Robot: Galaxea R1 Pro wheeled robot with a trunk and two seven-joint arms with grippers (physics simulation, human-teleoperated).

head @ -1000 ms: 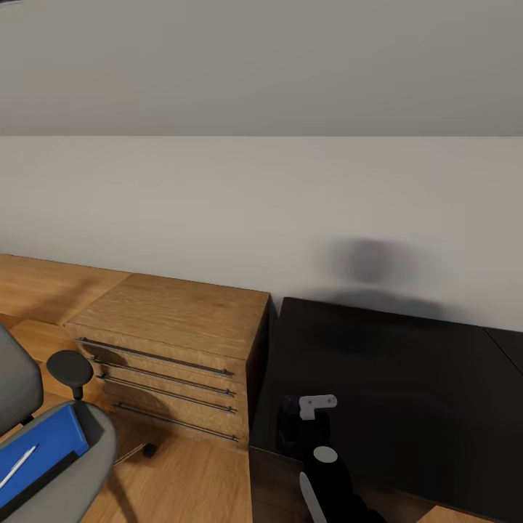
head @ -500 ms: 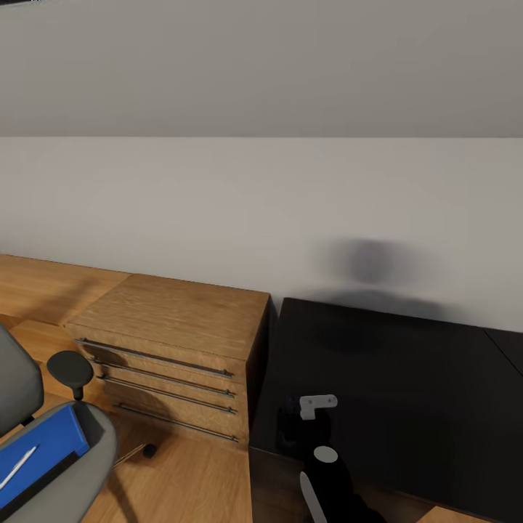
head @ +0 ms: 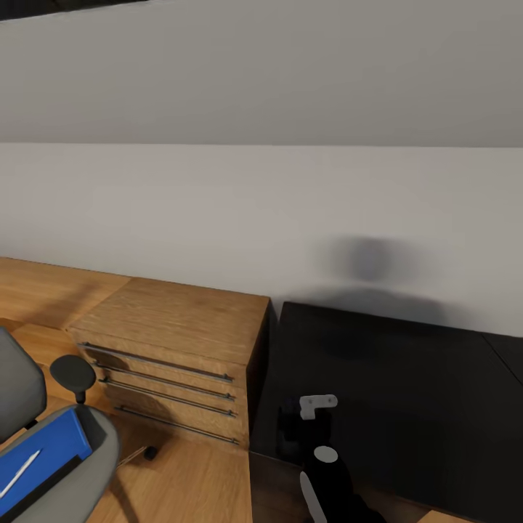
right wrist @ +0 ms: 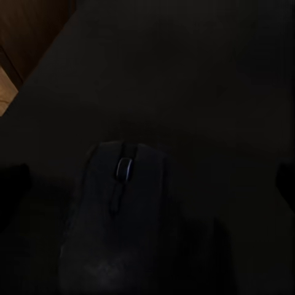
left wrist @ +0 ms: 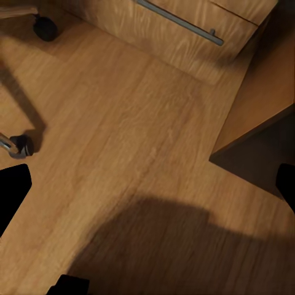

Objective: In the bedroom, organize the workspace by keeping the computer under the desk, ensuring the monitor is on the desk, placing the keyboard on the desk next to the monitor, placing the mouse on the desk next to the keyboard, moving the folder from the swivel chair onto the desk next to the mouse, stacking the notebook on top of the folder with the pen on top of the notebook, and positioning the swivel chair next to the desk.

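Note:
The dark mouse (right wrist: pixel 120 215) lies on the glossy black desk (head: pixel 392 378), near its left front corner. My right gripper (right wrist: pixel 147 184) hangs open just above it, one fingertip on each side and neither touching. My right arm (head: pixel 323 465) rises at the desk's front edge. At lower left stands the swivel chair (head: pixel 91 450), grey with a black armrest (head: pixel 73 374). The blue folder (head: pixel 43 447) lies on its seat with the white pen (head: pixel 18 472) on top. My left gripper (left wrist: pixel 147 196) is open over bare wood floor (left wrist: pixel 123 141).
An oak chest of drawers (head: pixel 174 341) with steel handles stands against the desk's left side. A grey-white wall (head: pixel 261 211) runs behind both. Chair castors (left wrist: pixel 21 145) sit on the floor near my left gripper. A low oak ledge (head: pixel 43 287) lines the wall at left.
The room has slid down a little in the head picture, so my body moved with the camera. My right arm stays put in the picture; the chair and the folder keep their places in the room.

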